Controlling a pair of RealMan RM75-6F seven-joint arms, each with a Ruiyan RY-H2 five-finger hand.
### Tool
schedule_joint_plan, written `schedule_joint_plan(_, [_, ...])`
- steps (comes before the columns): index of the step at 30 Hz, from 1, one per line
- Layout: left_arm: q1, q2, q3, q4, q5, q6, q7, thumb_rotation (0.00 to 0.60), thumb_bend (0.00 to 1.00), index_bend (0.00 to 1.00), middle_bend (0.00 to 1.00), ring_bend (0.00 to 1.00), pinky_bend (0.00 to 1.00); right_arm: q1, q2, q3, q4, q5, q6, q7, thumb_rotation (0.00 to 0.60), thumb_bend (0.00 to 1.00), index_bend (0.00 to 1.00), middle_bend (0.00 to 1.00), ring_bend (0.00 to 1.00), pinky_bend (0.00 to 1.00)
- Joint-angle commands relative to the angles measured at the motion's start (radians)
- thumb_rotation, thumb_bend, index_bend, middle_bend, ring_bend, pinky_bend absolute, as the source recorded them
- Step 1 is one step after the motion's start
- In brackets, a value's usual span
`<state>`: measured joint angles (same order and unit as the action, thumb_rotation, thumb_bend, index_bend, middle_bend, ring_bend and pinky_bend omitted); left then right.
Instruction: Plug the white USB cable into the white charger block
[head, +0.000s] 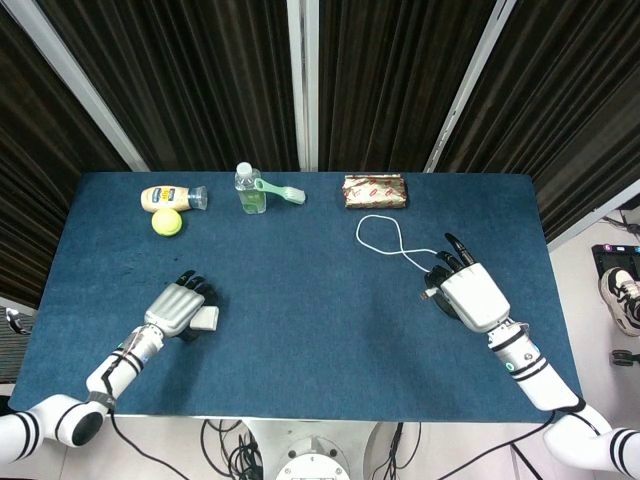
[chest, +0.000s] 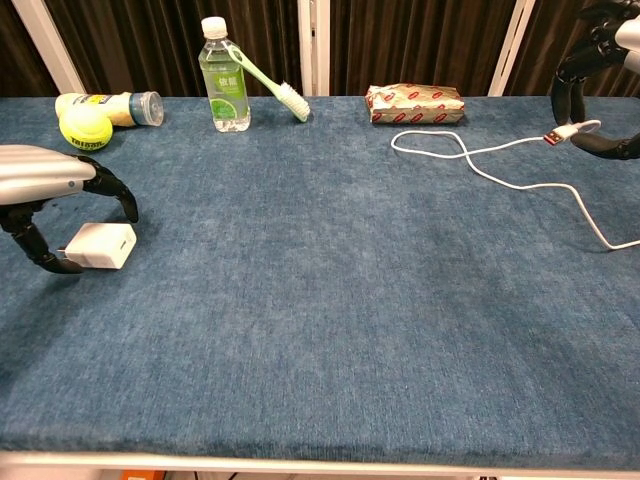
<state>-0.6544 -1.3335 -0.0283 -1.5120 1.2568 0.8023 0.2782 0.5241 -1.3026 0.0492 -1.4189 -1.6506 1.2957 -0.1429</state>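
While a clear bottle of greenish liquid stands capped at the table's 11 o'clock, a toothbrush leaning on it, the white charger block lies at 8 o'clock under the left hand, whose curled fingers cage it; contact unclear. At 3 o'clock the right hand pinches the white USB cable's plug, lifted off the cloth.

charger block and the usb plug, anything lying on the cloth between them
Yes: in the chest view, the white cable's loop lies between the charger block and the usb plug.
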Motion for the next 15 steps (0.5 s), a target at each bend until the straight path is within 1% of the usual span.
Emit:
schedule_joint_plan(1, [-0.004,-0.003,0.002,0.005,0.004,-0.004,-0.009,0.6,0.23,0.28,0.2,0.1,0.04,-0.002,-0.001,0.001,-0.001,0.001,0.0,0.0,0.6,0.54,0.65,0.53,0.25,0.0])
schedule_joint_plan(5, [-0.01,-0.008,0.006,0.017,0.009,-0.011,-0.019,0.6,0.26,0.28,0.2,0.09,0.04,-0.005,-0.004,0.001,-0.001,0.002,0.0,0.001,0.6,0.54,0.65,0.53,0.25,0.0])
schedule_joint_plan(11, [-0.014,-0.015,0.008,0.032,0.016,-0.01,-0.039,0.6,0.26,0.3,0.22,0.1,0.04,-0.01,-0.008,0.002,-0.003,0.005,-0.001,-0.001,0.6,0.54,0.66,0.53,0.25,0.0])
schedule_joint_plan(13, [-0.014,-0.02,0.007,0.039,0.019,-0.006,-0.05,0.6,0.26,0.32,0.25,0.12,0.04,-0.013,-0.01,0.001,-0.006,0.004,0.001,-0.003,0.6,0.54,0.66,0.53,0.25,0.0])
schedule_joint_plan(15, [-0.012,-0.024,0.005,0.044,0.021,0.001,-0.056,0.6,0.25,0.35,0.3,0.16,0.05,-0.015,-0.011,0.0,-0.008,0.005,0.001,-0.005,0.6,0.54,0.66,0.53,0.25,0.0])
